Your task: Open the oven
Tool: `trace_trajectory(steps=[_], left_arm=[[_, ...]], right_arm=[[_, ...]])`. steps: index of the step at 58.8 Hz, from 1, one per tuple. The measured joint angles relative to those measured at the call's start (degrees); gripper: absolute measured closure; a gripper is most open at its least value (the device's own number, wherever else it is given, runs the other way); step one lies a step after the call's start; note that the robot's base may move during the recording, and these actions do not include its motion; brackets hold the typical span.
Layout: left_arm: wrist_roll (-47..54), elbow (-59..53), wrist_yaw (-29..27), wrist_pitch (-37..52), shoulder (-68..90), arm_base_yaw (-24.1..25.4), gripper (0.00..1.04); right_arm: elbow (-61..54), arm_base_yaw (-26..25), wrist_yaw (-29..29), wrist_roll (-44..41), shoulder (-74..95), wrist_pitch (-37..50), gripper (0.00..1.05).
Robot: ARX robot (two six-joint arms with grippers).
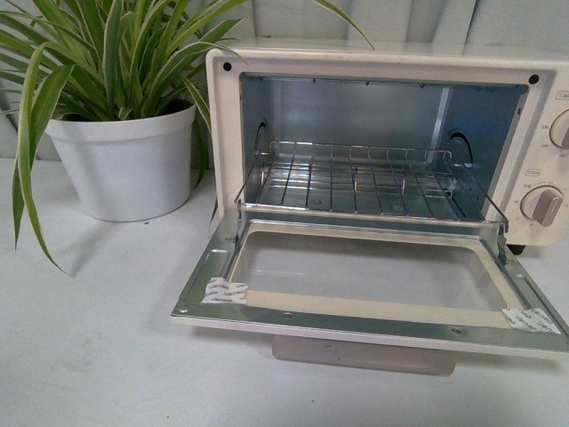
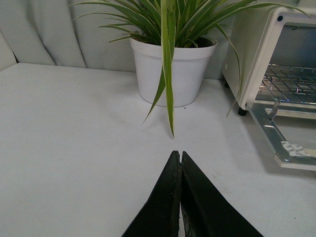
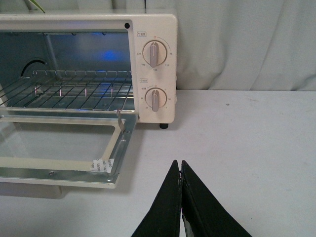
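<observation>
The cream-white oven [image 1: 222, 116] stands on the white table with its glass-windowed door [image 1: 364, 307] folded down flat. The wire rack [image 1: 356, 182] shows inside and is drawn partly forward. Two round knobs [image 3: 154, 53] sit on its right panel. The bar handle [image 1: 364, 354] shows under the door's front edge. The oven also shows in the left wrist view [image 2: 256, 44] and the right wrist view [image 3: 163, 106]. My left gripper [image 2: 177, 154] is shut and empty, over the table left of the oven. My right gripper [image 3: 177, 163] is shut and empty, over the table right of the door. Neither gripper shows in the front view.
A striped green plant in a white pot [image 1: 124, 160] stands left of the oven, also in the left wrist view [image 2: 173, 71]. A pale curtain [image 3: 247, 44] hangs behind the table [image 1: 89, 338].
</observation>
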Motion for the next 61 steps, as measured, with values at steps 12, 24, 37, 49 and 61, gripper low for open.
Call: trace_trajectory(steps=[12,24,37,49,61], left_arm=[[0.0,0.0,0.0,0.0,0.0,0.0,1.01],[0.0,0.0,0.0,0.0,0.0,0.0,0.68],[0.0,0.0,0.0,0.0,0.0,0.0,0.28],[0.0,0.0,0.0,0.0,0.0,0.0,0.07],[0.0,0.0,0.0,0.0,0.0,0.0,0.06]], right_arm=[[0.0,0.0,0.0,0.0,0.0,0.0,1.04],[0.0,0.0,0.0,-0.1,0.0,0.0,0.71],[0.0,0.0,0.0,-0.1,0.0,0.0,0.31],[0.0,0.0,0.0,-0.1,0.0,0.0,0.1],[0.0,0.0,0.0,-0.1,0.0,0.0,0.09]])
